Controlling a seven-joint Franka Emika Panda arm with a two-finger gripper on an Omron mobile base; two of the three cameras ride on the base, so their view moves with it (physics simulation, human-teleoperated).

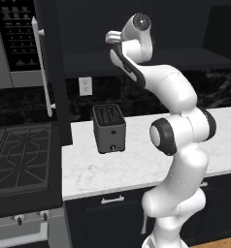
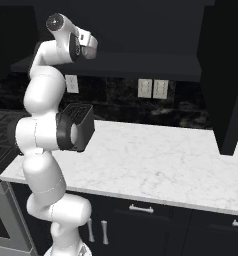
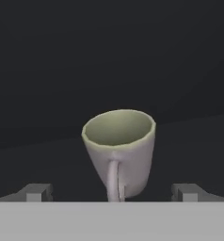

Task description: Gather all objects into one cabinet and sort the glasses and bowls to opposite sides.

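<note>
Hand view shows the pincer [image 3: 114, 193] spread as wide as it goes, its two grey fingertips [image 3: 36, 192] far apart at the lower corners. Between them stands a pale cream cup [image 3: 119, 150] with a handle facing the camera, upright on a dark cabinet shelf [image 3: 189, 141]. Neither fingertip touches the cup; clear gaps show on both sides, so the pincer holds nothing. The cup's inside looks greenish-cream, and whether anything lies in it cannot be told.

In the left base view the white arm [image 1: 178, 145] rises from the lower right and bends up toward the black upper cabinet [image 1: 103, 29], its wrist lifted to the level of the cabinet's shelf. An open cabinet door [image 1: 52, 63] with a long silver bar handle [image 1: 42, 68] stands just left of the arm's wrist. Below, a black toaster [image 1: 109, 128] sits on the white marble counter [image 1: 117, 164], near the wall, well under the raised hand. A stove [image 1: 20, 160] adjoins the counter on the left.
</note>
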